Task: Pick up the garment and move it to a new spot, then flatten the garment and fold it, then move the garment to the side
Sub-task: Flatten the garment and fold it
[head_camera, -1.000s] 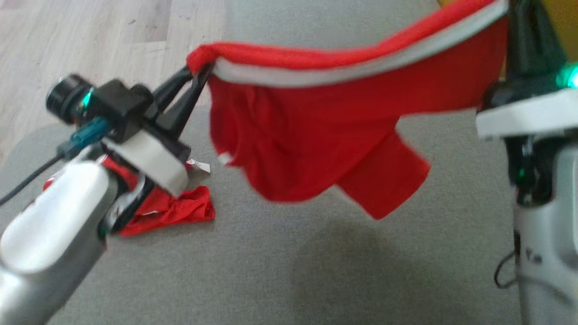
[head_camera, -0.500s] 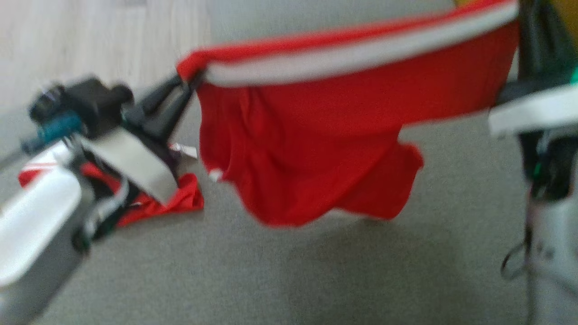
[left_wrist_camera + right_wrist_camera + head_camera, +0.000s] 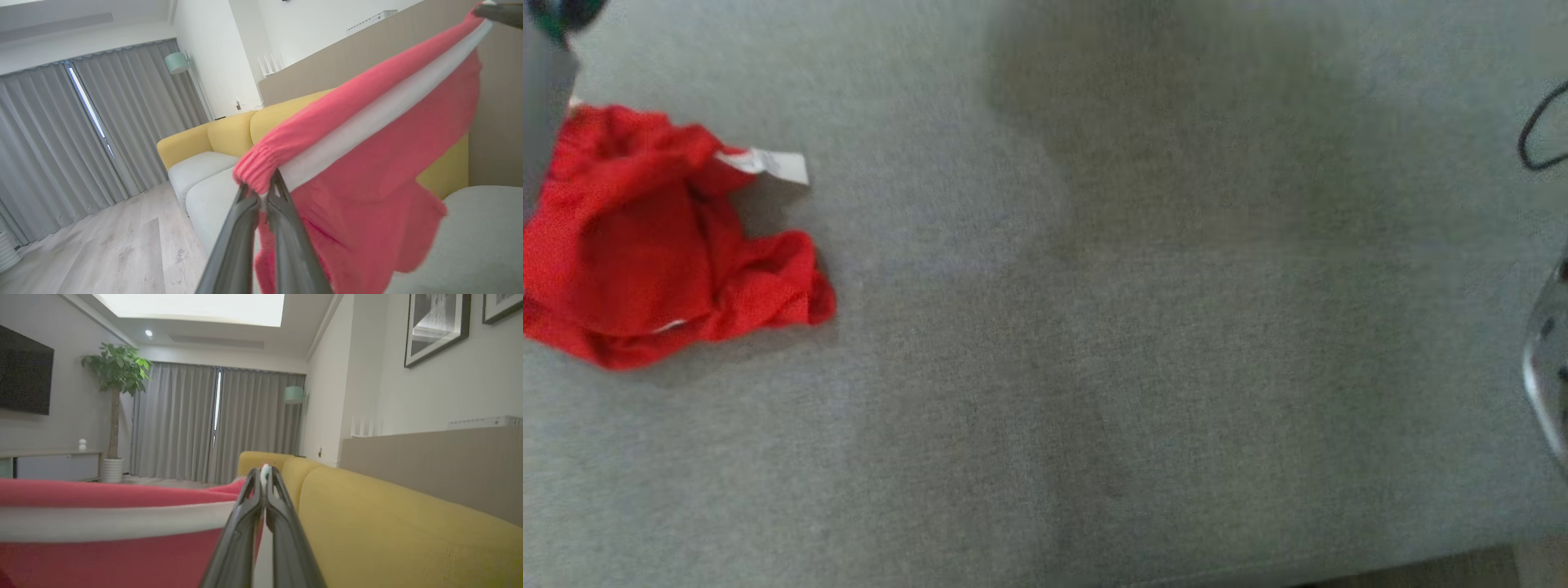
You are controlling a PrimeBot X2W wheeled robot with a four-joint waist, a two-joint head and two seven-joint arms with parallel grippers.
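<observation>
At the left gripper the jaws were pinched shut on the gathered corner of the red garment, and at the right gripper they were clamped just as tight on the other end of its white band. So the red garment was held up in the air, stretched between the two, the rest hanging loose. Pickup could be called done, tbh; nothing had been laid at a new spot yet, and flattening, folding and the move aside were all left. Down on the grey cushion a second crumpled red piece was lying at the left.
</observation>
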